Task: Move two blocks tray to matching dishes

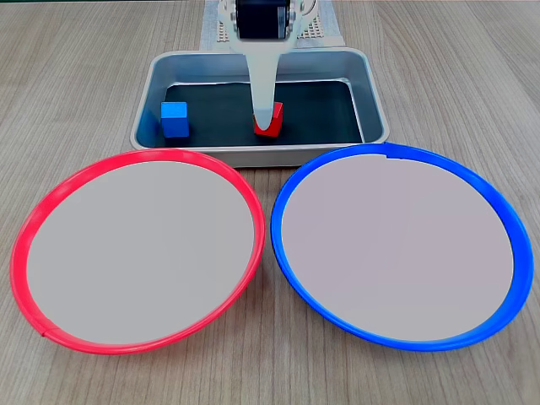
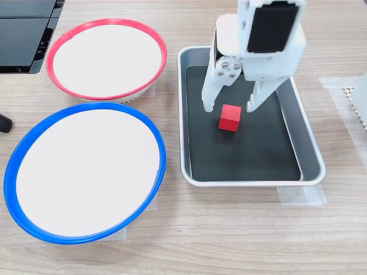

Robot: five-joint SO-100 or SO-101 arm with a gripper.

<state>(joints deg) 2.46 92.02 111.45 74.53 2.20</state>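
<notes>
Pale wood-grain tabletop (image 1: 76, 76) carries everything. Both dishes are bare, so no block has been delivered and the whole task is judged to remain. The white gripper (image 2: 229, 109) hangs inside the grey metal tray (image 2: 312, 166) with its jaws part open. The red cube (image 2: 229, 118) sits on the dark tray floor between and just below the fingertips, not yet clamped. The blue cube (image 1: 175, 118) rests in the same tray, well off to the gripper's side. A cube has no long axis; the red one sits turned slightly, a corner toward the camera. The red-rimmed dish (image 1: 21, 253) and blue-rimmed dish (image 1: 523, 253) lie outside the tray.
</notes>
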